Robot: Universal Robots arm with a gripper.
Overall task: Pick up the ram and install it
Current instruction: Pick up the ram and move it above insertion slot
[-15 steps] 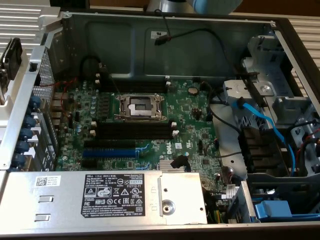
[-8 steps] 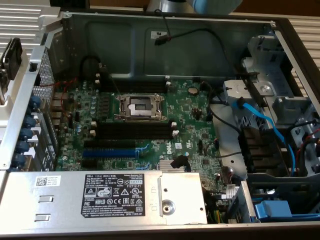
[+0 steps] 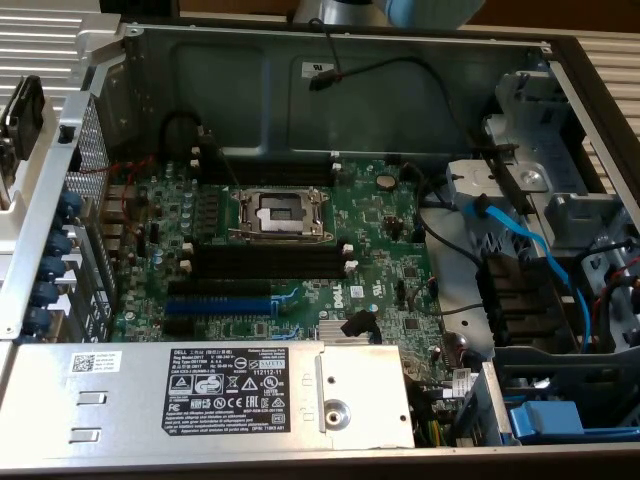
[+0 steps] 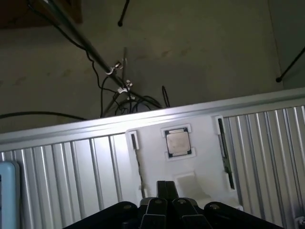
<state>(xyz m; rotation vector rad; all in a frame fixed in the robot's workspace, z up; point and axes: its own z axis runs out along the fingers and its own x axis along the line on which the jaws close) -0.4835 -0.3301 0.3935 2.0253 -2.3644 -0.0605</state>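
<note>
In a slot of the white tray (image 4: 202, 148), beside a square chip (image 4: 177, 141), the ram (image 4: 225, 152) lies apart from the gripper (image 4: 165, 186), whose fingers (image 4: 161, 192) are pressed together, holding nothing.

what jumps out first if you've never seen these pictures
In the exterior view, an open computer case shows a green motherboard with a bare metal CPU socket at its middle and a bright blue cable at the exterior view's right. In the wrist view, a white tray holds a square chip and a thin dark stick, apparently the ram, with the shut fingers close by.
</note>
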